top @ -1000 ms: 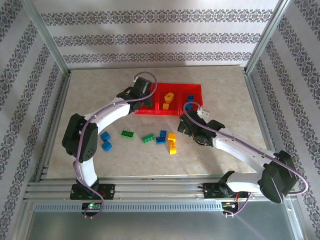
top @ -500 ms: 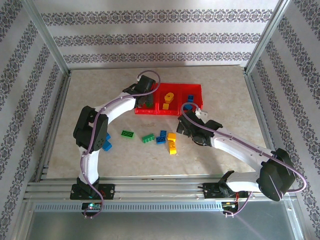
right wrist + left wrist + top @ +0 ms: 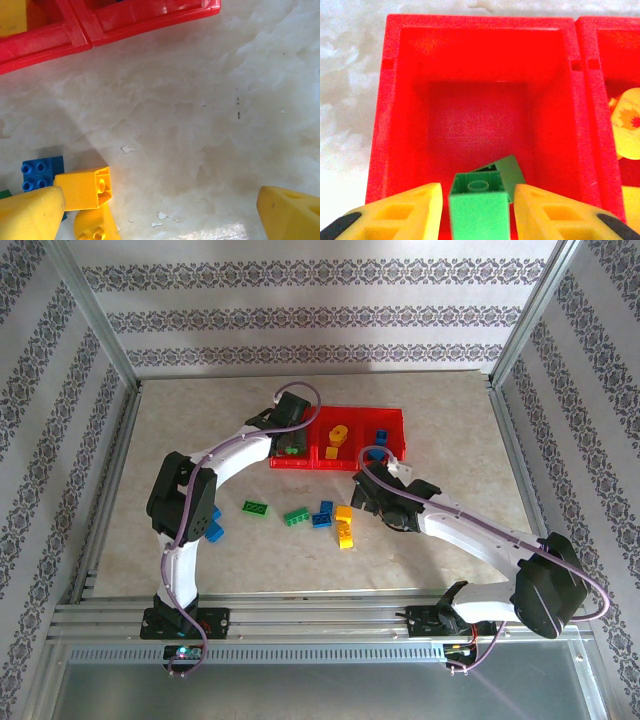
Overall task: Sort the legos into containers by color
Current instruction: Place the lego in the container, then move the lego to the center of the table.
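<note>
Green brick point(image 3: 480, 205): stood in the left compartment of the red tray point(image 3: 395, 125), with a second green brick point(image 3: 509, 170) just behind it.
Left gripper point(image 3: 479, 192): fingers parted; a thin gap is seen at each side of the brick.
Right gripper point(image 3: 161, 195): spread wide and empty over the table point(image 3: 200, 125), with a yellow brick point(image 3: 82, 189) beside one finger.
Loose bricks counted: two green point(image 3: 256, 508), two yellow, two blue point(image 3: 323, 515) mid-table.

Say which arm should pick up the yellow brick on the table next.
Right. The right fingers are open beside the yellow brick; the left fingers are over the tray with a green brick between them.
</note>
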`<state>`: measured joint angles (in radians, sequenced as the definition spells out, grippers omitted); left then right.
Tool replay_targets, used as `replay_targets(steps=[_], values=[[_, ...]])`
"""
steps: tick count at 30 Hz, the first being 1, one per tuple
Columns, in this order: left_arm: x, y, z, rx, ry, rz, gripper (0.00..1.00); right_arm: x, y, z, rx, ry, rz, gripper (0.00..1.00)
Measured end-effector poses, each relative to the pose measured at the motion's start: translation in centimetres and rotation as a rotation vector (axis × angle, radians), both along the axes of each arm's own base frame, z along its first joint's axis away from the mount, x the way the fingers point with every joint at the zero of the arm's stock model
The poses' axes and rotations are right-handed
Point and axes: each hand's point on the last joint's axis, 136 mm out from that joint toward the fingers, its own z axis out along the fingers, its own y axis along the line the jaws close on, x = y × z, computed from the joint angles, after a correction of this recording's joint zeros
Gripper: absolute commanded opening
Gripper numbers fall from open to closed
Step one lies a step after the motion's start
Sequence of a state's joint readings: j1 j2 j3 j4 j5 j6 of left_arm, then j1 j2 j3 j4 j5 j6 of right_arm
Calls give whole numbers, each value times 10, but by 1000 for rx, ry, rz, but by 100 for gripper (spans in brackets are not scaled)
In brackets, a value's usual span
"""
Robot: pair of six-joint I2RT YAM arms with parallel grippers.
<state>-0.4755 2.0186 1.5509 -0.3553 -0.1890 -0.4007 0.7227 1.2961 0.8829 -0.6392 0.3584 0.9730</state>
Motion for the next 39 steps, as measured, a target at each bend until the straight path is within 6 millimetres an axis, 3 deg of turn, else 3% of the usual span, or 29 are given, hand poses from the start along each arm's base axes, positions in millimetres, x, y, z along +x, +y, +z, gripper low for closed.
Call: replay_targets(steps=[12,21,24,28,34,39], values=[[-14,7,-10,0,30,11,48,0,3,2,1,-3,11,98],[-39,18,40,-85,-70,34,63,-1,34,5,-3,3,91,95],[-52,25,52,-116,-102,48,74,0,49,8,2,4,121,90],[-73,38,56,-138,-124,78,100,3,73,7,8,20,162,78],[-106,63,55,-135,-152,124,100,12,106,-7,10,78,201,62],[-131,91,61,-115,-203,182,100,16,122,-23,4,141,216,56]])
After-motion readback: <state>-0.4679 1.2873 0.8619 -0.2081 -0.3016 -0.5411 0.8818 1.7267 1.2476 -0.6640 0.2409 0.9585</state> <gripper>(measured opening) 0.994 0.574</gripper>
